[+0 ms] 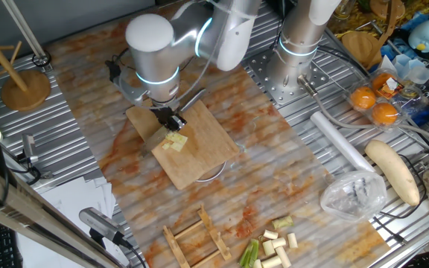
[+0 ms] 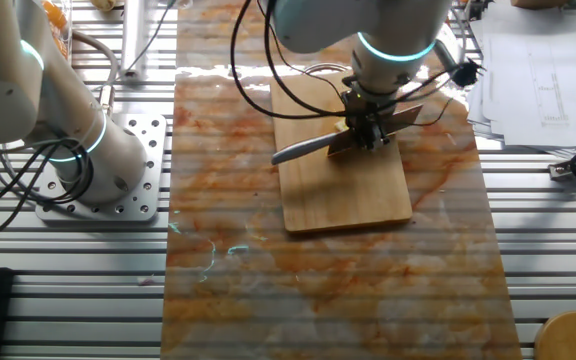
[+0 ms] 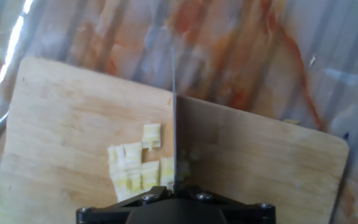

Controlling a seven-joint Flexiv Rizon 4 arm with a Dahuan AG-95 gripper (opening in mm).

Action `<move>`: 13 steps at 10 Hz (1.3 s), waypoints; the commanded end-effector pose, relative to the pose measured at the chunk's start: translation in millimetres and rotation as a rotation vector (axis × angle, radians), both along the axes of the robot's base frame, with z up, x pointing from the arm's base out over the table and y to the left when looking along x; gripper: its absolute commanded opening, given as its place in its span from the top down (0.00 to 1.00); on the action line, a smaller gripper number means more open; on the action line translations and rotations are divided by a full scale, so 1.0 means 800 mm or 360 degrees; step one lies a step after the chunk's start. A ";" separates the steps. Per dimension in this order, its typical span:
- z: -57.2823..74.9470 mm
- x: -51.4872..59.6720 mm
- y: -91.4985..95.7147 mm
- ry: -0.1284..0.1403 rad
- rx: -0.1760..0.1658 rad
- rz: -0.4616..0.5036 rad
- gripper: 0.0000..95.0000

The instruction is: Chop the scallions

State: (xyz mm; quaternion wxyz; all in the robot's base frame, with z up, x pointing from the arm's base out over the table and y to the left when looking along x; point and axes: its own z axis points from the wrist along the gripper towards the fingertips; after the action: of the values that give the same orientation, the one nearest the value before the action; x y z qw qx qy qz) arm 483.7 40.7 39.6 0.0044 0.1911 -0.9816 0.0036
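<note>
**Hand view: blade down beside the cut scallions**

Hand view puts the knife (image 3: 174,118) edge-on down the middle of my frame, its blade standing upright on the cutting board (image 3: 67,106). Small pale yellowish scallions (image 3: 135,167) sit in a cluster just left of the blade, low in the frame, some touching it. From one fixed view I see the gripper (image 1: 171,119) clenched on the knife above the board's centre, with the cut bits just below it. More uncut stalk segments (image 1: 274,246) lie on the table at the bottom edge, well apart from the board. A long white radish (image 1: 393,170) rests at the right.
</note>
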 end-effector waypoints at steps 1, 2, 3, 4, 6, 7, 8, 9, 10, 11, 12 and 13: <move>0.017 -0.015 -0.014 0.0074 -0.0012 0.0075 1.00; 0.024 -0.018 -0.010 0.0084 -0.0017 0.0060 1.00; 0.031 -0.020 -0.005 0.0106 -0.0008 0.0060 1.00; 0.033 -0.021 -0.004 0.0122 0.0014 0.0064 1.00; 0.034 -0.022 -0.003 0.0145 0.0052 0.0082 1.00; 0.034 -0.022 -0.003 0.0145 0.0055 0.0080 1.00; 0.034 -0.022 -0.003 0.0150 0.0065 0.0071 1.00; 0.032 -0.021 -0.002 0.0182 0.0097 0.0025 1.00; 0.032 -0.020 -0.001 0.0198 0.0092 0.0000 1.00; 0.031 -0.020 -0.001 0.0205 0.0091 -0.0035 1.00; 0.030 -0.018 0.000 0.0216 0.0086 -0.0083 1.00; 0.030 -0.018 0.000 0.0215 0.0080 -0.0088 1.00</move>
State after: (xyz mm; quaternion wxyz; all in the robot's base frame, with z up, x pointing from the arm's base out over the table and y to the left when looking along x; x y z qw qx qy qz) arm 471.5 41.8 60.8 0.0664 0.1646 -0.9835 -0.0342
